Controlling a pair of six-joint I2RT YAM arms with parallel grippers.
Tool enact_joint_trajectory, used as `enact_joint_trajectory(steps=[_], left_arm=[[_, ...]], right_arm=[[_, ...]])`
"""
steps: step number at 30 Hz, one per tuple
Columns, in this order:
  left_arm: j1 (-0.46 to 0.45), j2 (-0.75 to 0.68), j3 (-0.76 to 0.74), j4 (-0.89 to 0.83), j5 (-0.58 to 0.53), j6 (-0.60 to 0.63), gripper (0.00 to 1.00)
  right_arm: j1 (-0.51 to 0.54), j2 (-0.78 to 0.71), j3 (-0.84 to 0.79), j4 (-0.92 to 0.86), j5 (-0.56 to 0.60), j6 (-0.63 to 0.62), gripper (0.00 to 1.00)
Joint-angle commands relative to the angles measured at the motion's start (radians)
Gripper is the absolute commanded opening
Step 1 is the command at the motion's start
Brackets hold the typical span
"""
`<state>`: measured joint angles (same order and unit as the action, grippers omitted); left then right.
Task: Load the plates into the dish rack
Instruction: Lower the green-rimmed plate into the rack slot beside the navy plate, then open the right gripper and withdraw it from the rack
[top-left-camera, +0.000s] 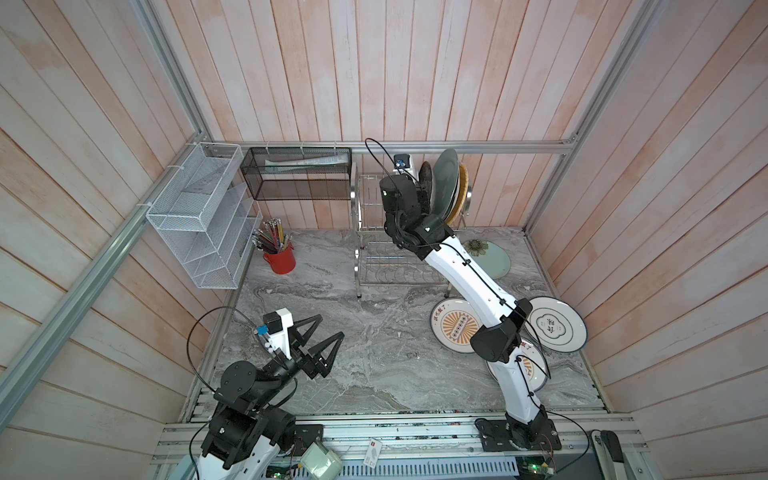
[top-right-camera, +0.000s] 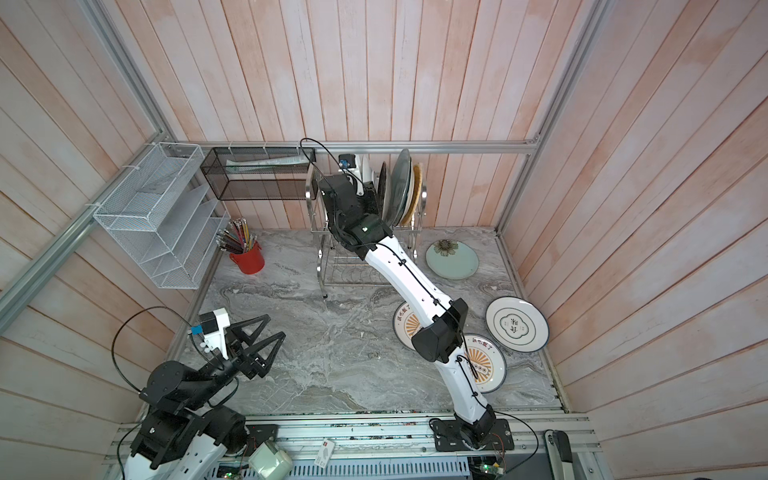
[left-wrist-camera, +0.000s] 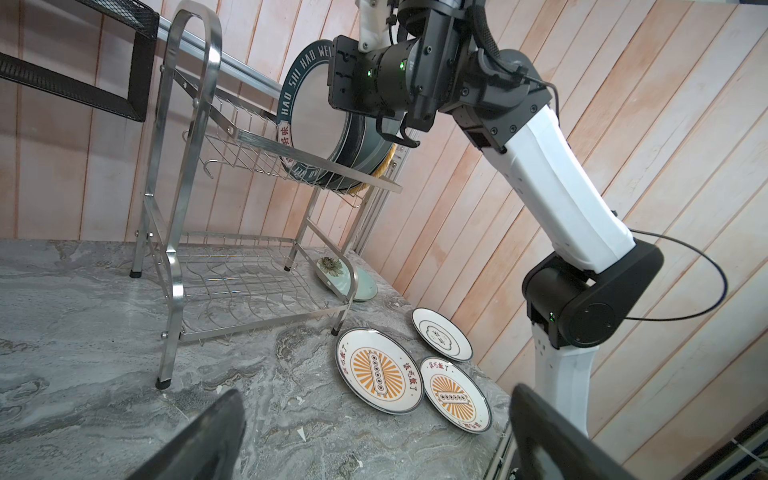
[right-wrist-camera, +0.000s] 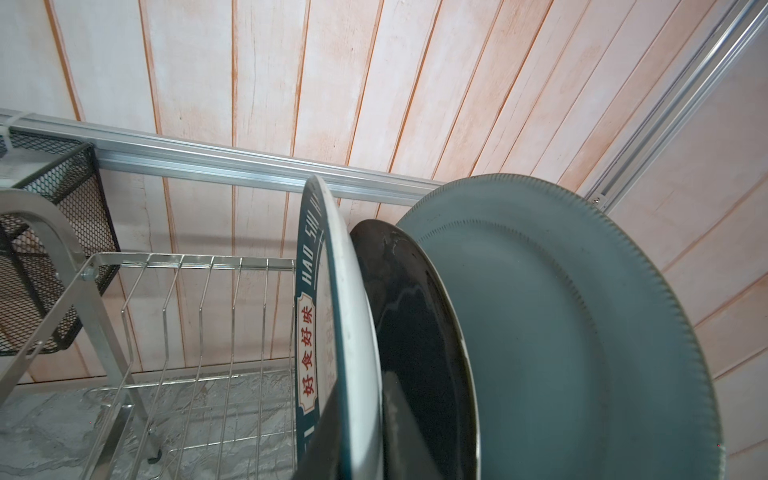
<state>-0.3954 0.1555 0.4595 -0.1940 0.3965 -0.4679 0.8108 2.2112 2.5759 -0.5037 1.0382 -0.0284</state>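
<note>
Our right gripper (right-wrist-camera: 361, 390) straddles the white lettered plate (right-wrist-camera: 353, 311), which stands between its jaws in the top tier of the dish rack (left-wrist-camera: 316, 163) beside the black plate (right-wrist-camera: 415, 332); we cannot tell whether it grips, and we judge it must next release and back straight out.

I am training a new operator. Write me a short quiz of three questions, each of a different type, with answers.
1. True or false: the lower tier of the dish rack holds a plate.
2. How many plates lie flat on the table?
3. The left gripper is: A) open and empty; B) shut on a plate; C) inside the rack.
Key: 1 false; 2 four; 3 A.
</note>
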Motion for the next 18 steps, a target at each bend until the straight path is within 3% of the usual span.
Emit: enact_joint_trajectory(steps=[1,18], left_arm=[[0.004,0.005,-0.007,0.014,0.019,-0.005,1.00],[0.005,0.004,-0.005,0.009,0.012,-0.007,1.00]], right_arm=[[0.004,-0.031,0.008,-0.033,-0.010,0.028,0.17],[0.002,-0.115,0.006,-0.063,-0.068,0.018,0.41]])
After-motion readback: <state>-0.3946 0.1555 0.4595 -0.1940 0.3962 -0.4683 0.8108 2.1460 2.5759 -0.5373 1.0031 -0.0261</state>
